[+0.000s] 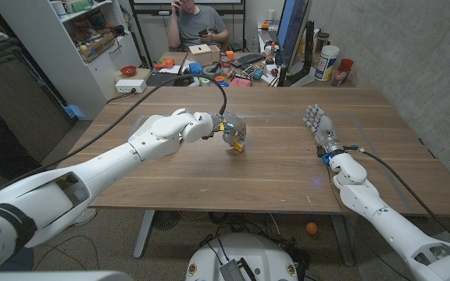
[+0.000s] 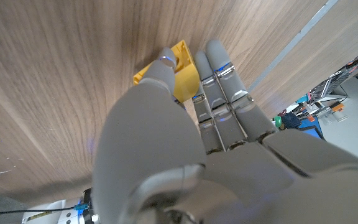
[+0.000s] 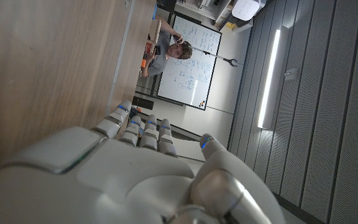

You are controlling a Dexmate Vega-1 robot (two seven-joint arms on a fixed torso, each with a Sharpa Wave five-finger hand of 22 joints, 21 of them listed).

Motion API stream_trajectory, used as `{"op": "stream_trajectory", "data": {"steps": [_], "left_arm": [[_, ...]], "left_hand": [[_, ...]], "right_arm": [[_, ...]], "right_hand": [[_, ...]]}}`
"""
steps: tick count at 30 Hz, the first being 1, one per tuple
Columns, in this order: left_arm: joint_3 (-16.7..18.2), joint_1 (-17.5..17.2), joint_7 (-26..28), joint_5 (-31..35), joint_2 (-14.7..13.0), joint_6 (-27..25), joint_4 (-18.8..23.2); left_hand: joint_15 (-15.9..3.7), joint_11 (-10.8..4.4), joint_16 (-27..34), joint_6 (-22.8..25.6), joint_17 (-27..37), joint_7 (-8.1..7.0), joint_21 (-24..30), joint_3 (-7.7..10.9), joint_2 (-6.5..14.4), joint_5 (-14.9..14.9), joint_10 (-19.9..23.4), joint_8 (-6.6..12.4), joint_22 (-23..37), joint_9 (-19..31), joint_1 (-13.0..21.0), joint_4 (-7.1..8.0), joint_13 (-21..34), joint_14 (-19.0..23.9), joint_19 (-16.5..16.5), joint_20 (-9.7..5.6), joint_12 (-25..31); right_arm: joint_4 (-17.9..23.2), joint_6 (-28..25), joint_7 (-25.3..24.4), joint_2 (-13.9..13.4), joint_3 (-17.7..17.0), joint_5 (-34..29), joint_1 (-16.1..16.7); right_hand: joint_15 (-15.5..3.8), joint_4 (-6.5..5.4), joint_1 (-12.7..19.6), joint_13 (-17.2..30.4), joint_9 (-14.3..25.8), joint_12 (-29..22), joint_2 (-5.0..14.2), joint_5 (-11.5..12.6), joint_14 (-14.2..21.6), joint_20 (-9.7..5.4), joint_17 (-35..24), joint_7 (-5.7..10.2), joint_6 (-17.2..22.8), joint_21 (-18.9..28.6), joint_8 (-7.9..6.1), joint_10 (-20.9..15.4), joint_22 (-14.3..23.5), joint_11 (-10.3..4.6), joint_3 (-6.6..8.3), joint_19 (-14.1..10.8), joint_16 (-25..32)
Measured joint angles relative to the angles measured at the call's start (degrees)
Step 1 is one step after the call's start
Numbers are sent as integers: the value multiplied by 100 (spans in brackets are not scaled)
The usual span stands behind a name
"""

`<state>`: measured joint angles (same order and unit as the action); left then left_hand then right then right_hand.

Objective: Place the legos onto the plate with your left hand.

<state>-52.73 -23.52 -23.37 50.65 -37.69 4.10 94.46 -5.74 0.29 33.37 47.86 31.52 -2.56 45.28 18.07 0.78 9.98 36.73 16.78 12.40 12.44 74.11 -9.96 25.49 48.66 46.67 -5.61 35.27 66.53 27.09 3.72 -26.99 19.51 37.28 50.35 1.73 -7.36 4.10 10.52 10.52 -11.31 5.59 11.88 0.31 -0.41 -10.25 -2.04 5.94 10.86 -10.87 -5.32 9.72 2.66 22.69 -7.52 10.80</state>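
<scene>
We are seeing the left hand [image 1: 226, 129] near the middle of the wooden table [image 1: 170, 176], pinching a yellow lego [image 2: 178, 73] between the thumb and the fingers [image 2: 219, 87]. The right hand [image 1: 319, 125] is waiting near the right edge, fingers straight and holding nothing.

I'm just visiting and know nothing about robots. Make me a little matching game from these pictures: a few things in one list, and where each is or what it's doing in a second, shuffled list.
Things:
1. left hand
2. right hand
3. yellow lego
4. person

States:
A. seated behind the table
B. holds nothing, on the table's right side
C. closed around a small brick
D. between fingers, over the wooden table

Pairs: 1-C, 2-B, 3-D, 4-A
</scene>
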Motion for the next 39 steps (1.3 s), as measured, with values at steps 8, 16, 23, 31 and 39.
{"op": "stream_trajectory", "data": {"steps": [8, 16, 23, 31, 39], "left_arm": [[154, -91, 128, 9, -74, -143, 172], [287, -180, 231, 14, -155, -310, 309], [406, -282, 347, 61, -239, -448, 450], [532, -387, 483, 143, -318, -644, 570], [642, -473, 553, 188, -384, -840, 668]], "left_hand": [[-8, -7, 2, 60, 51, -42, 53, -1, -16, 1, 7, -23, 0, 17, 16, 0, 1, 3, 0, 0, 37], [-8, -8, 2, 68, 120, -50, 154, -27, -31, 1, 6, -44, -1, 26, 31, 22, 1, 4, -3, 2, 79], [-6, -9, 1, 68, 162, -50, 219, -34, -38, 0, 6, -45, -1, 26, 38, 16, 1, 7, -23, 22, 121], [-3, -9, 1, 128, 214, -53, 307, -57, -60, 0, 5, -67, -2, 41, 60, 38, 1, 9, -23, 22, 169], [-17, -9, -1, 150, 247, -72, 371, -58, -83, -1, 5, -89, -2, 52, 83, 38, 1, 34, -66, 38, 173]], "right_arm": [[7, 1, -14, 0, 16, -36, -5], [61, -7, -51, -19, 34, -80, -16], [107, -52, -85, -34, 63, -136, -42], [145, -94, -123, -49, 89, -185, -68], [173, -142, -167, -65, 114, -240, -98]], "right_hand": [[0, 0, 0, 0, 0, 0, 0, 0, 0, 0, 0, 0, 0, 0, 0, 0, 0, 0, 0, 0, 0], [0, 0, 0, 0, 0, 0, 0, 0, 0, 0, 0, 0, 0, 0, 0, -31, 0, -31, 0, 0, 0], [0, 0, 0, 0, 0, 0, 0, 0, 0, 0, 0, 0, 0, 0, 0, -31, 0, -31, 0, 0, 0], [0, 0, 0, 0, 0, 0, 0, 22, 0, 0, 0, 0, 0, 0, 0, -30, 0, -31, 0, 0, 0], [0, 0, 0, 0, 0, 0, 0, 22, 0, 0, 0, 0, 0, 0, 0, -30, 0, -31, 0, 0, 0]]}}
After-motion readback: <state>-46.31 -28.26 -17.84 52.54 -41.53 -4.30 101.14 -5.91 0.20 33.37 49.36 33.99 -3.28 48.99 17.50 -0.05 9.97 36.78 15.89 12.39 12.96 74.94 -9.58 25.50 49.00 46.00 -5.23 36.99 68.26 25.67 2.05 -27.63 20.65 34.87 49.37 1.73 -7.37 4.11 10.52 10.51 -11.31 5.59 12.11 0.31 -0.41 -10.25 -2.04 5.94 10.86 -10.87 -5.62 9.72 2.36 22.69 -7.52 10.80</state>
